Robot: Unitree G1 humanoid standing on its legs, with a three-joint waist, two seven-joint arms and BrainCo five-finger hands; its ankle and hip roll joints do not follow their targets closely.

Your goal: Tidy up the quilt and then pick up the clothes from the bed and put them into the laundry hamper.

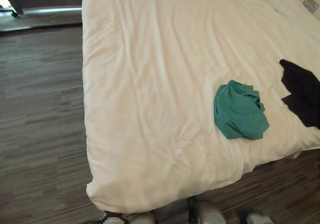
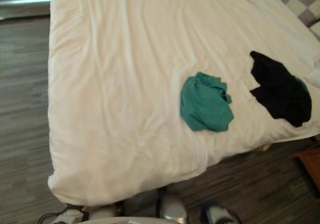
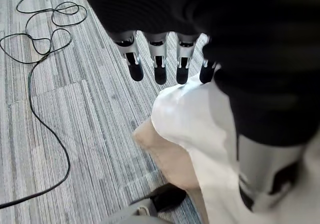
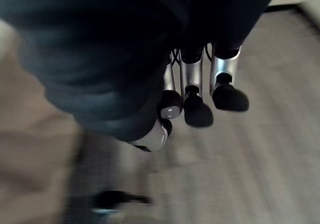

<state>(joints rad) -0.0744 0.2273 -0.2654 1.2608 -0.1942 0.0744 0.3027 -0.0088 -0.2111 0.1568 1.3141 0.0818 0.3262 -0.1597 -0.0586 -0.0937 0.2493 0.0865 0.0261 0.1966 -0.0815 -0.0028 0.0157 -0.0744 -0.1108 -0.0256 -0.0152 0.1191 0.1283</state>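
I see the quilt (image 1: pixel 150 84) spread flat, a green garment (image 1: pixel 239 110) beside a black one (image 2: pixel 280 89); left hand (image 3: pixel 160 59) and right hand (image 4: pixel 200 99) hang relaxed, holding nothing.

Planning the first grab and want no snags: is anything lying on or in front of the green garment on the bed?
Nothing visible does. The green garment lies bare on the quilt, near the bed's front edge, apart from the black garment to its right. Both the left hand and right hand hang over the floor.

Both eye views look steeply down from head, sharing quilt (image 1: pixel 150 99), teal garment (image 2: pixel 205 104); wrist views look along fingers, close above wood floor (image 3: pixel 75 129)
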